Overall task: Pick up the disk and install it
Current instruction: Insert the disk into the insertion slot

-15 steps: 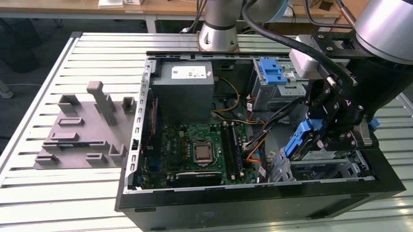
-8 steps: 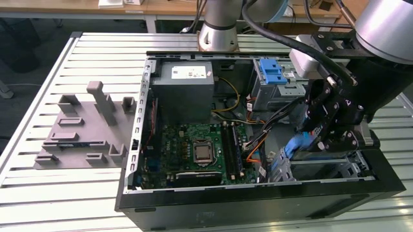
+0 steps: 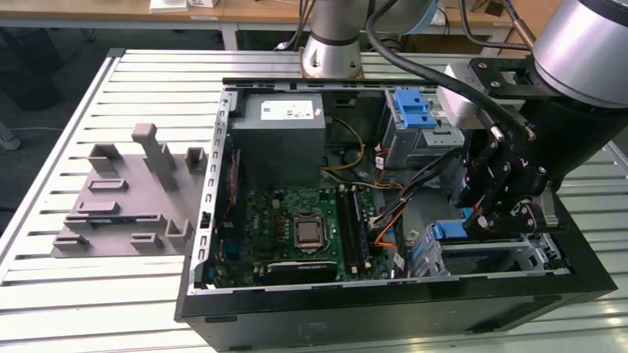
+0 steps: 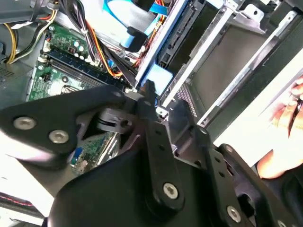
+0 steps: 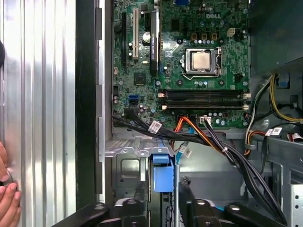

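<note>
On the slatted table [image 3: 88, 309] we see the open computer case [image 3: 294, 323]; at its corner on the exterior view's right the gripper [image 3: 486, 224] sits low in the drive bay [image 5: 125, 165] — fingers [image 5: 140, 194] apart at the disk [image 5: 163, 172], standing on edge inside that bay.

Before you, a black computer case [image 3: 393, 312] sits on a silver, ribbed table [image 3: 98, 294]. Inside it, the motherboard [image 3: 294, 220] is green, the power supply [image 3: 279, 140] grey with a white sticker, the cables [image 5: 203, 135] orange, yellow and black. The disk [image 5: 162, 172] shows the blue of its carrier; the gripper [image 3: 490, 224] is black. A grey fixture [image 3: 118, 213] lies on the table's stripes.
</note>
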Robot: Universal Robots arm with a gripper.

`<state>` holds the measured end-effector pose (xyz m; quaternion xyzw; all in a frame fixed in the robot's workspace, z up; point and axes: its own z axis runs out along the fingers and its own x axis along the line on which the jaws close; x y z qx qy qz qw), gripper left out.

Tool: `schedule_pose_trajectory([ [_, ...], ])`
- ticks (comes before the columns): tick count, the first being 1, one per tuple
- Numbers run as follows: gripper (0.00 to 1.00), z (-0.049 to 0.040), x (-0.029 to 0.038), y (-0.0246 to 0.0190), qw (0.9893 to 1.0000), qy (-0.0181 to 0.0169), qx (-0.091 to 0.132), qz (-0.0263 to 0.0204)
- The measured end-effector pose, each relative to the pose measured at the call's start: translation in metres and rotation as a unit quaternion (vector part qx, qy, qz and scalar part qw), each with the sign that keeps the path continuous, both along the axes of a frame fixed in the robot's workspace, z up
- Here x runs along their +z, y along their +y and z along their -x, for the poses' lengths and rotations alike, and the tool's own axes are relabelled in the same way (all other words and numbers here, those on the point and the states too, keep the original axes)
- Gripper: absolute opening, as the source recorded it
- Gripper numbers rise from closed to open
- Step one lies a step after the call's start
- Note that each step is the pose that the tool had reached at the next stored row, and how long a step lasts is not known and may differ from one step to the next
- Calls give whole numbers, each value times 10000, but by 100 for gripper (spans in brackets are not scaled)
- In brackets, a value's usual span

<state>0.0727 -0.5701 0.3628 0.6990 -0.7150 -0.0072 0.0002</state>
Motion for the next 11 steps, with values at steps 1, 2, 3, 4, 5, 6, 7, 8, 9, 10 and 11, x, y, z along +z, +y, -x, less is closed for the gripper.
schedule_pose_trajectory([
  [1, 36, 0, -15, 0, 10000, 0, 0, 0],
  [2, 36, 0, -29, 0, 10000, 0, 0, 0],
  [3, 31, 0, -39, 0, 10000, 0, 0, 0],
  [4, 25, 0, -44, 0, 10000, 0, 0, 0],
  [5, 25, 0, -44, 0, 10000, 0, 0, 1],
  [6, 19, 0, -44, 0, 10000, 0, 0, 1],
  [7, 13, 0, -45, 0, 10000, 0, 0, 1],
  [8, 11, 0, -45, 0, 10000, 0, 0, 1],
  [9, 11, 0, -45, 0, 10000, 0, 0, 1],
  [10, 11, 0, -46, 0, 10000, 0, 0, 0],
  [11, 11, 0, -46, 0, 10000, 0, 0, 0],
])
